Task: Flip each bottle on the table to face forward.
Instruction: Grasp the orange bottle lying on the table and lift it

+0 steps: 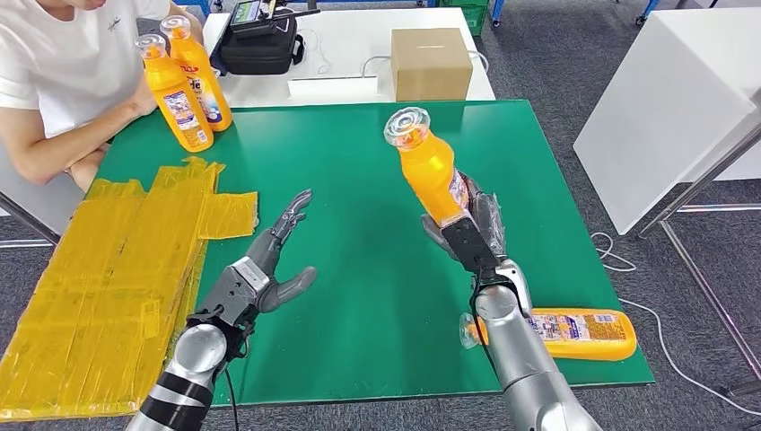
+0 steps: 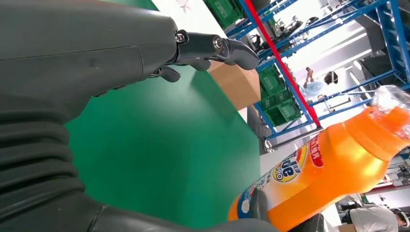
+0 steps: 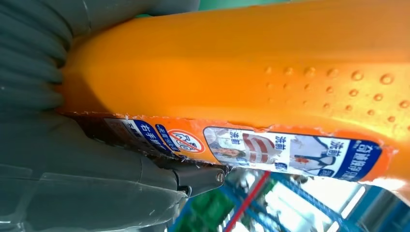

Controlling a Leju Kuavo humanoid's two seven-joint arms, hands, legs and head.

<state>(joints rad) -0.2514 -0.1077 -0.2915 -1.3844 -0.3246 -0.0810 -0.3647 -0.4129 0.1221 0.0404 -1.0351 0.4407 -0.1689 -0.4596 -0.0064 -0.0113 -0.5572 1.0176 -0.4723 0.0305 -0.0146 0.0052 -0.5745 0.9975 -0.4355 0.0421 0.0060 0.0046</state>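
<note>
My right hand (image 1: 473,229) grips an orange bottle (image 1: 429,167) by its lower body and holds it above the green table (image 1: 359,162), clear cap tilted up and away. The right wrist view shows the bottle's orange side and label (image 3: 270,150) pressed against my fingers (image 3: 193,176). My left hand (image 1: 269,260) hovers open over the table's left part, fingers spread; its wrist view looks across at the held bottle (image 2: 329,174). Another orange bottle (image 1: 574,334) lies on its side at the near right edge. Two more bottles (image 1: 184,81) stand upright at the far left corner.
A person in a white shirt (image 1: 63,72) sits at the far left, arms resting by the two bottles. Yellow taped sheets (image 1: 108,269) cover the table's left side. A cardboard box (image 1: 431,63) and a black bag (image 1: 260,45) sit on the white table behind.
</note>
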